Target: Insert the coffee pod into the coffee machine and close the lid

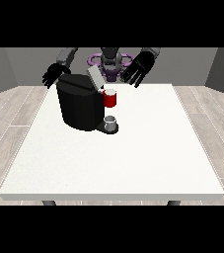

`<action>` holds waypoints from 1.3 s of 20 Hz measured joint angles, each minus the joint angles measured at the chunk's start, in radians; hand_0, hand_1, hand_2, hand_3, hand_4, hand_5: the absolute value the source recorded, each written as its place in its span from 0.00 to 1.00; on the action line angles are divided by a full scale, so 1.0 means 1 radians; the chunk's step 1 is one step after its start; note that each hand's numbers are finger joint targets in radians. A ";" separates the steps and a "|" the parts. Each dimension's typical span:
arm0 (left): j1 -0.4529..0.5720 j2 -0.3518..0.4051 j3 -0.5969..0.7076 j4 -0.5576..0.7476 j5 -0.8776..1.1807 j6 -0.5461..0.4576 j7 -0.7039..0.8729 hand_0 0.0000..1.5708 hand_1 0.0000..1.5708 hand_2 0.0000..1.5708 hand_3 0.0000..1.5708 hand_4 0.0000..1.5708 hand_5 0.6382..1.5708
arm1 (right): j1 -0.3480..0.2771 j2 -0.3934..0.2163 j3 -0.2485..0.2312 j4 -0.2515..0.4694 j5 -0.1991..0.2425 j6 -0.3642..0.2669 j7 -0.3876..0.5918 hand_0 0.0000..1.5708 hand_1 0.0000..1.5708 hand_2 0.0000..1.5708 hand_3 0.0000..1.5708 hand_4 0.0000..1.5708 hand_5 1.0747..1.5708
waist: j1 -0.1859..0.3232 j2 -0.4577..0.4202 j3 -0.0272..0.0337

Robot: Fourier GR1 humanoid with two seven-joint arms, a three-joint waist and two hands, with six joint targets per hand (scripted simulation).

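Observation:
A black coffee machine [78, 105] stands on the white table [118, 158], left of the middle. Its grey lid [93, 76] is tilted up and open. At the machine's right side I see its red part [110, 98], and below it a small grey cup [111, 122] on the drip base. No separate coffee pod can be made out. The hand at the view's left [55, 74] hovers behind the machine's top left corner with fingers spread. The hand at the view's right [138, 68] hangs above the far table edge, right of the lid, fingers spread and holding nothing.
The robot's torso [110, 60] stands behind the table's far edge. A wooden floor surrounds the table on all sides.

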 measured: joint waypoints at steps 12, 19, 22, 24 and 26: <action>0.267 -0.212 0.208 -0.033 0.301 -0.010 -0.064 0.00 0.00 0.00 0.00 0.12 1.00 | 0.171 -0.024 -0.023 0.010 -0.003 0.016 -0.025 0.00 0.00 0.00 0.00 0.23 1.00 | 0.155 -0.260 -0.0005; 0.406 -0.266 0.259 -0.054 0.396 -0.025 -0.070 0.00 0.00 0.00 0.00 0.00 1.00 | 0.151 -0.078 0.007 -0.085 -0.010 0.087 0.047 0.00 0.00 0.00 0.00 0.00 1.00 | 0.197 -0.343 -0.0005; 0.457 -0.268 0.270 -0.070 0.429 -0.050 -0.078 0.00 0.00 0.00 0.00 0.00 1.00 | 0.123 -0.087 0.027 -0.132 -0.003 0.099 0.073 0.00 0.00 0.00 0.00 0.00 1.00 | 0.214 -0.354 -0.0006; 0.477 -0.263 0.282 -0.085 0.457 -0.070 -0.078 0.00 0.00 0.00 0.00 0.04 1.00 | 0.097 -0.096 0.030 -0.157 -0.014 0.116 0.101 0.00 0.00 0.00 0.00 0.00 1.00 | 0.225 -0.354 -0.0004; 0.501 -0.277 0.282 -0.105 0.478 -0.080 -0.086 0.00 0.00 0.00 0.00 0.09 1.00 | 0.068 -0.108 0.033 -0.172 -0.021 0.133 0.127 0.00 0.00 0.00 0.00 0.00 1.00 | 0.243 -0.352 -0.0004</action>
